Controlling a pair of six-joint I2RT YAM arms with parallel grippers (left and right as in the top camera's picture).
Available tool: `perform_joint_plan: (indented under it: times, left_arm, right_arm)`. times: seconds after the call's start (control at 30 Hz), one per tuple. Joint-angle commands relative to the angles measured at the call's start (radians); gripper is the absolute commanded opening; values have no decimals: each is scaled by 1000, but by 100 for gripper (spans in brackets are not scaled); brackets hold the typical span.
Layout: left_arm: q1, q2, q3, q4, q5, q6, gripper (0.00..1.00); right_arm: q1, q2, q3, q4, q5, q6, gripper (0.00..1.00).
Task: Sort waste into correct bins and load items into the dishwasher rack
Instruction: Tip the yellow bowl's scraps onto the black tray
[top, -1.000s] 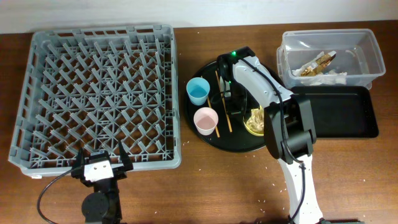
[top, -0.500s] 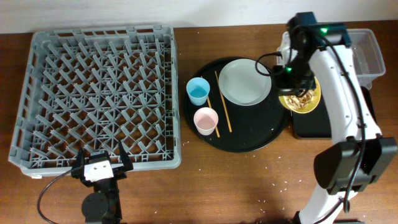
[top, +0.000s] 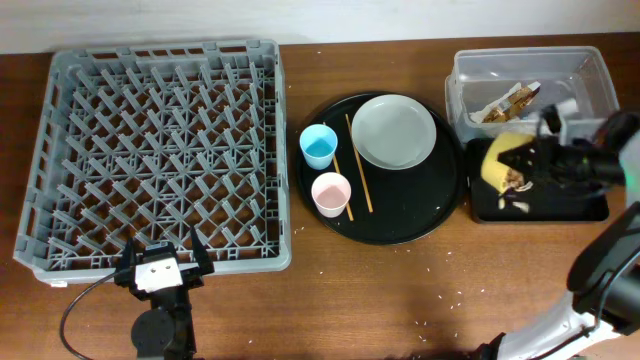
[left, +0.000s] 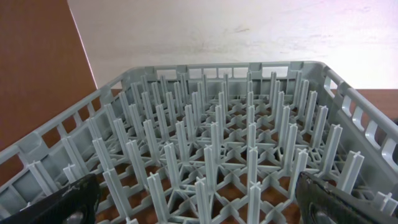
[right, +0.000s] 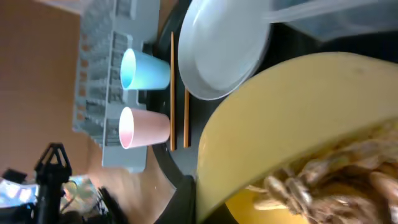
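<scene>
My right gripper (top: 535, 165) is shut on the yellow bowl (top: 500, 160) and holds it tipped on its side over the black tray bin (top: 590, 208). Tan noodle scraps (top: 515, 185) spill from it; they show at the lower right of the right wrist view (right: 323, 180), inside the bowl. The clear tub (top: 592, 75) holds the snack wrapper (top: 510, 100) and a white napkin (top: 542, 126). White plate (top: 394, 130), blue cup (top: 319, 146), pink cup (top: 330, 192) and chopsticks (top: 358, 165) sit on the round tray. My left gripper (top: 165, 268) is open at the grey rack's (top: 160, 150) near edge.
The round black serving tray (top: 400, 225) lies between the rack and the bins. Crumbs dot the brown table at the front right. The left wrist view shows only the rack's pegs (left: 217, 143) between my left fingers (left: 199, 208).
My right arm swung the yellow bowl from the round tray to over the black tray bin and tipped it, so scraps spill out. The left arm has not moved.
</scene>
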Motion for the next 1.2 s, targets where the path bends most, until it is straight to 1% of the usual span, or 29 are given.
perform_joint_plan:
  times: [0.0,0.1,0.2,0.27,0.33,0.43,0.53,0.67,0.8,0.87,0.9,0.97,1.03,1.07,1.13,1.17]
  left_arm:
    - [7,-5,-5,2,8,16,99]
    - [7,-5,-5,2,8,16,99]
    - [7,-4,-5,2,8,16,99]
    - [7,-4,-5,2,8,16,99]
    - [7,-4,-5,2,8,16,99]
    - [7,-4,-5,2,8,16,99]
    - [7,-4,-5,2,8,16,99]
    - [7,-4,-5,2,8,16,99]
    - [7,-4,-5,2,8,16,99]
    - [7,-4,-5,2,8,16,99]
    - [7,-4,-5,2,8,16,99]
    - [7,-4,-5,2,8,16,99]
    - [7,-4,-5,2,8,16,99]
    - [7,-4,-5,2,8,16,99]
    - [7,-4,-5,2,8,16,99]
    - [7,-4,-5,2,8,16,99]
  right_arm:
    - [-62,-19,-90,93,-164,-46,4]
    - [-111,-19,-175,195,-230,-46,4]
    - [-172,-18,-273,327,-374,-46,4]
    - [-191,-18,-296,352,-439,-46,4]
    - [-194,-18,-299,343,-533,-45,4]
    - [-197,-18,-299,308,-540,-3,4]
    - [-216,-18,-299,274,-539,82,4]
    - [-230,-18,-299,182,-539,181,4]
    - [-233,-18,-299,174,-539,161,4]
    - [-188,-32,-299,110,-539,68,4]
    - [-130,-57,-296,88,-534,32,4]
    - [-30,-101,-264,87,-472,33,4]
    - [99,-143,-167,48,-325,47,4]
    - [155,-157,-125,50,-238,95,4]
    - [293,-166,-37,75,15,249,4]
    - [353,-166,-17,112,159,357,4]
